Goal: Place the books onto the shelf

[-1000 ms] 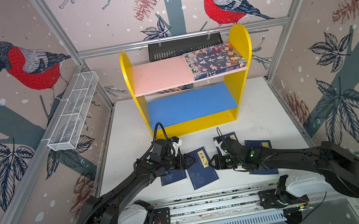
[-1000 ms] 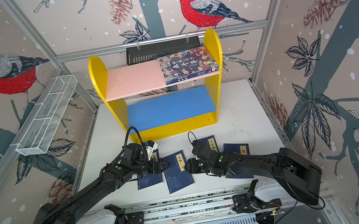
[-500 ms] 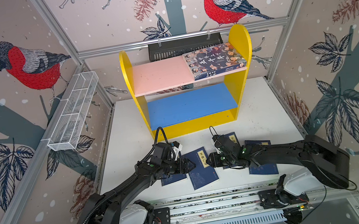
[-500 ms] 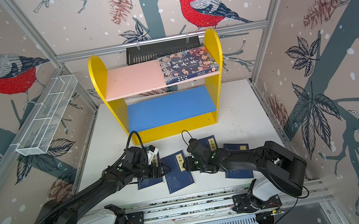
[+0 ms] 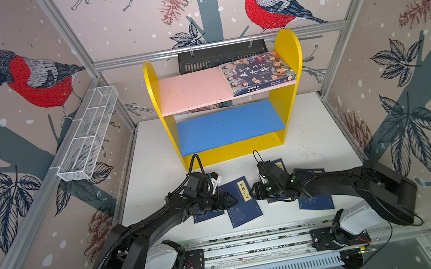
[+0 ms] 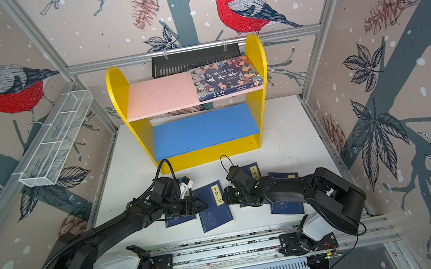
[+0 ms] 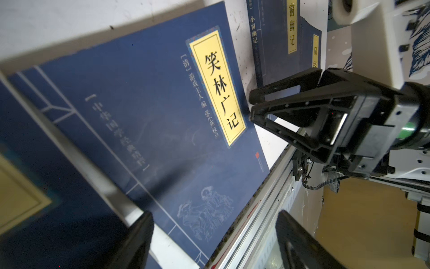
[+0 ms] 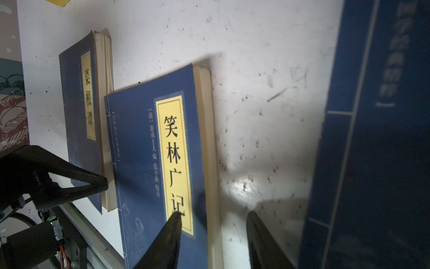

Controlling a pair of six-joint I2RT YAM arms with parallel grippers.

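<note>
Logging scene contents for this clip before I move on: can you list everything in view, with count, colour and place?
shelf: one; yellow sides, pink upper board, blue lower board; back of the table.
cartoon-cover book: one; multicoloured; flat on the pink board, right end.
navy books: four; navy with yellow labels; flat on the table in front of the shelf.
wire basket: one; white; on the left wall.
slotted tray: one; black; on the rear rail behind the shelf.
table: one; white; under the shelf and books.
left gripper: one; black, open; low at the middle navy book's left side.
right gripper: one; black, open; low at that book's right side.
</note>
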